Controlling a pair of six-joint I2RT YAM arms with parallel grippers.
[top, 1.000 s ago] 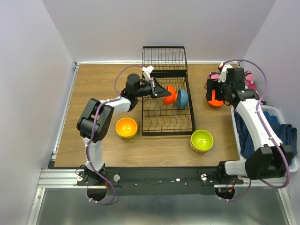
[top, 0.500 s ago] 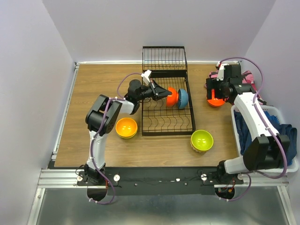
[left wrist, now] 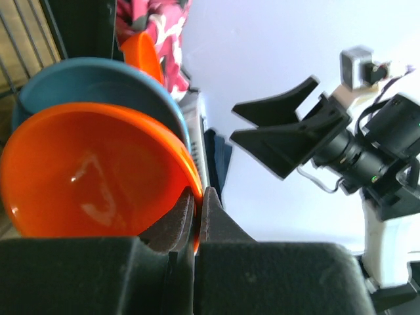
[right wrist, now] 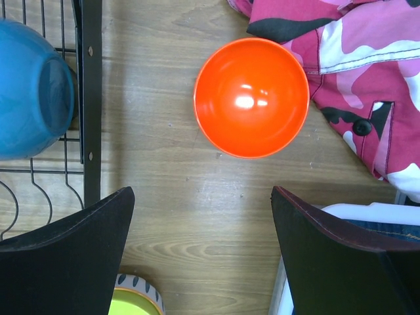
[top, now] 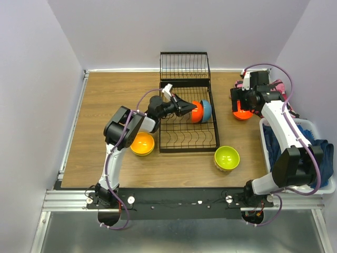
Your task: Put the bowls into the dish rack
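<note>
My left gripper [top: 187, 108] is shut on the rim of a red-orange bowl [top: 196, 112] and holds it on edge in the black dish rack [top: 187, 138], against a blue bowl [top: 205, 110]. In the left wrist view the fingers [left wrist: 177, 222] pinch the red-orange bowl [left wrist: 92, 174] with the blue bowl [left wrist: 98, 82] behind it. My right gripper [right wrist: 203, 243] is open above the wood, just short of a second red-orange bowl [right wrist: 251, 97], also in the top view [top: 241, 113]. A yellow-orange bowl [top: 142, 143] and a lime green bowl [top: 227, 157] sit on the table.
A white laundry basket [top: 327, 158] of blue clothes stands at the right edge. A pink camouflage cloth [right wrist: 341, 59] lies beside the second red-orange bowl. The rack's taller wire section [top: 184, 64] stands at its far end.
My left gripper has carried the red-orange bowl further right in the rack, up against the blue bowl. The right arm has shifted slightly above the second red-orange bowl.
</note>
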